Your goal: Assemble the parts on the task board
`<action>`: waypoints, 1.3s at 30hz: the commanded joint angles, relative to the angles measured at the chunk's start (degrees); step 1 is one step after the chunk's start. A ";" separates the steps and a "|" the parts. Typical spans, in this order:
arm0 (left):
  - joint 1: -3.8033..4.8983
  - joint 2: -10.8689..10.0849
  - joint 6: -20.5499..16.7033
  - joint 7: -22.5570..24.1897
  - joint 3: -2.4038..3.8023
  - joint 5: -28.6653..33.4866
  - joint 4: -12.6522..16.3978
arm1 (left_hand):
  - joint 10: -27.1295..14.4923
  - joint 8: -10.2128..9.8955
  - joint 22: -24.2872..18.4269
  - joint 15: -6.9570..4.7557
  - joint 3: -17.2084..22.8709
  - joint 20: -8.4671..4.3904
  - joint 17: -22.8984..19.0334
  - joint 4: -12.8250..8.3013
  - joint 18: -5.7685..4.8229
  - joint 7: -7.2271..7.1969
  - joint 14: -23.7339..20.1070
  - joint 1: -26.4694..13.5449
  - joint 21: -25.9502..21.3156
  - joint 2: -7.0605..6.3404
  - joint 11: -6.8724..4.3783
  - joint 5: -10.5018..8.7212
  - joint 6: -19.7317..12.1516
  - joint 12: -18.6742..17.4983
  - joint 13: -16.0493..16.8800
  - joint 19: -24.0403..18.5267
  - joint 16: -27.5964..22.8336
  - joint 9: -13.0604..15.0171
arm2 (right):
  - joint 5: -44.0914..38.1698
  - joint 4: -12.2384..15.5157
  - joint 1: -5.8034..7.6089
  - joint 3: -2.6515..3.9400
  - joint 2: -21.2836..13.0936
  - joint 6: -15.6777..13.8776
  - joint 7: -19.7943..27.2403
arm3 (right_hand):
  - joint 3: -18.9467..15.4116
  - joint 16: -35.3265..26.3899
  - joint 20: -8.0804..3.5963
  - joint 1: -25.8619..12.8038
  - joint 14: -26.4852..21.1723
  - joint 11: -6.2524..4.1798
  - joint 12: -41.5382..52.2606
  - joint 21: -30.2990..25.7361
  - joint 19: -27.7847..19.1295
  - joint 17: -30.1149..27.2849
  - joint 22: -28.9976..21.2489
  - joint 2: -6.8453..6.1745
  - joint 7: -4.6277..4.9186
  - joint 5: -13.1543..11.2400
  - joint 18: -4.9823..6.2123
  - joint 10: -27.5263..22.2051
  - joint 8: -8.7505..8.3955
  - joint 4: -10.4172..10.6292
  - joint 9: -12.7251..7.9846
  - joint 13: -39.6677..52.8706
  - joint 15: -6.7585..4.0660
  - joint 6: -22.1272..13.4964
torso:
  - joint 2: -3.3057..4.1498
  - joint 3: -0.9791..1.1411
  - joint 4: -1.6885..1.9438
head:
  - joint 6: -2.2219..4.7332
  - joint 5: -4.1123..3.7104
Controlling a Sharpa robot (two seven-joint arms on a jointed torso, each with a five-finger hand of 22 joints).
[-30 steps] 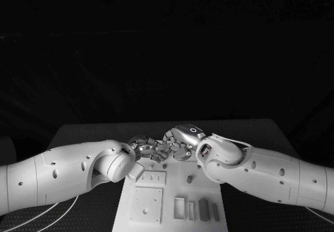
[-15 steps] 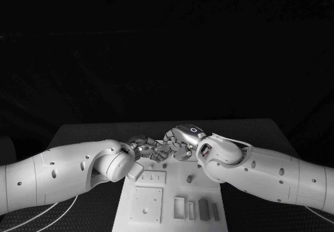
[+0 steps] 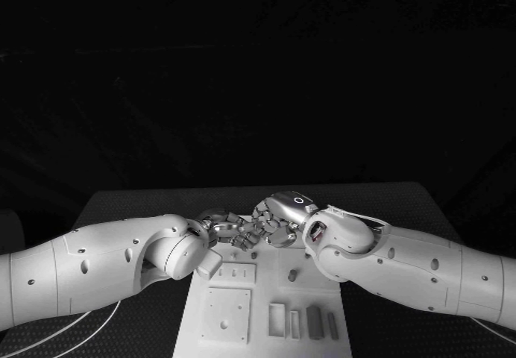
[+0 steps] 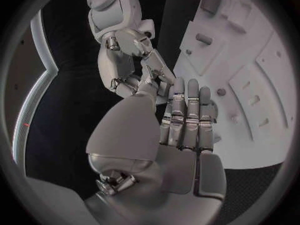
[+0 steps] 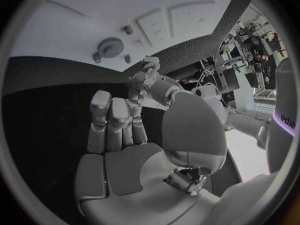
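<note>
Task board (image 3: 263, 298) beneath both hands (fingers (image 3: 245, 237) meeting, far end).

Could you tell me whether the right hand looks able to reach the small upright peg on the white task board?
Probably yes: the small upright peg stands uncovered on the white task board, just below the right hand.

left hand (image 3: 223, 227) and right hand (image 3: 277, 218) meet, fingers touching, over the task board's (image 3: 269, 298) far end.

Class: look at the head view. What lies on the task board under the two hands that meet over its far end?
Both the left hand and right hand cover the far end of the task board there. The right wrist view shows a small gear and pegs on the board.
</note>
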 commanded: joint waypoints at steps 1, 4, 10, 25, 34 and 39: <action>0.16 0.33 0.60 -1.17 0.15 0.10 0.24 | -0.29 -0.40 0.82 0.12 -0.96 0.14 -0.04 0.06 0.02 0.29 -0.48 -4.01 0.18 -0.77 0.57 0.09 -0.65 -0.45 0.04 -0.39 -0.07 -0.19 | -0.44 0.16 -0.16 -0.10 0.16 1.29 0.48 | 0.29 0.14 0.02 -0.45 0.40 0.02 0.31 0.18 0.26 0.00 0.66 0.24 2.78 0.25 1.70 0.28 0.58 -0.21 1.71 -0.03 -0.03 3.14 | 0.00 0.01 0.04 | -0.02 -0.07; 0.15 0.42 0.55 -1.96 0.15 -0.51 0.21 | -0.39 -0.22 0.91 0.11 -0.50 0.09 -0.05 0.05 0.31 0.15 -0.49 -8.82 0.15 -2.12 0.53 4.80 -0.46 -0.32 0.25 -0.76 -0.13 -0.05 | -0.50 0.15 -0.18 -0.10 0.23 1.32 0.48 | 0.29 0.14 0.02 -0.45 0.41 0.02 0.31 0.18 0.26 0.00 0.66 0.26 2.77 0.26 1.71 0.28 0.58 -0.23 1.71 -0.03 -0.03 3.15 | 0.01 0.01 0.05 | -0.13 -0.07; 0.15 0.53 0.60 -2.31 0.14 -0.42 0.15 | 0.51 1.08 1.20 -0.50 1.16 -0.23 1.01 -0.31 -0.09 -0.69 0.21 -12.06 0.59 -2.14 -0.40 10.47 0.82 2.50 1.83 -1.50 1.60 1.47 | -0.54 0.09 -0.30 -0.10 0.41 1.33 0.50 | 0.30 0.14 0.03 -0.45 0.41 0.01 0.31 0.18 0.27 0.00 0.65 0.28 2.77 0.31 1.71 0.29 0.58 -0.28 1.71 -0.03 -0.04 3.18 | 0.01 0.04 0.01 | -0.21 -0.07; 0.13 0.67 0.36 -3.71 0.13 -1.06 0.26 | -2.87 6.77 1.05 -1.71 2.45 -1.43 3.49 -4.66 -2.14 -2.12 -0.14 -7.82 1.54 -1.84 -1.72 21.06 1.45 13.34 7.70 -3.48 7.40 5.37 | -0.91 -0.19 -0.49 -0.10 0.63 1.36 0.31 | 0.32 0.16 0.04 -0.49 0.44 -0.01 0.31 0.18 0.30 0.02 0.64 0.32 2.75 0.44 1.71 0.33 0.56 -0.38 1.71 -0.04 -0.05 3.24 | 0.04 0.03 0.04 | -0.59 -0.04; 0.13 0.71 0.33 -3.84 0.12 -1.11 0.12 | -9.50 12.81 1.37 -1.53 13.20 -0.99 4.48 -20.45 -2.56 -2.13 -3.13 -18.44 2.73 -1.82 -1.87 24.15 -2.43 23.88 11.95 -5.00 13.00 7.30 | -0.93 -0.32 -0.68 -0.10 0.79 1.53 0.36 | 0.33 0.14 0.04 -0.51 0.43 -0.02 0.31 0.19 0.31 0.00 0.64 0.35 2.74 0.49 1.70 0.35 0.56 -0.42 1.71 -0.04 -0.06 3.27 | 0.03 0.04 0.04 | -0.81 -0.02; 0.12 0.88 0.49 -4.12 0.10 -1.06 0.01 | -10.52 15.49 1.28 -1.57 21.76 -1.08 2.72 -31.52 -2.56 -2.00 -3.44 -29.87 5.09 0.24 -1.83 23.44 -2.62 27.61 11.12 -5.48 15.10 6.08 | -1.01 -0.36 -0.70 -0.10 0.83 1.74 0.29 | 0.33 0.11 0.05 -0.53 0.42 -0.02 0.31 0.18 0.32 -0.03 0.63 0.36 2.74 0.51 1.70 0.35 0.55 -0.45 1.71 -0.04 -0.06 3.29 | -0.01 0.01 0.02 | -0.85 -0.02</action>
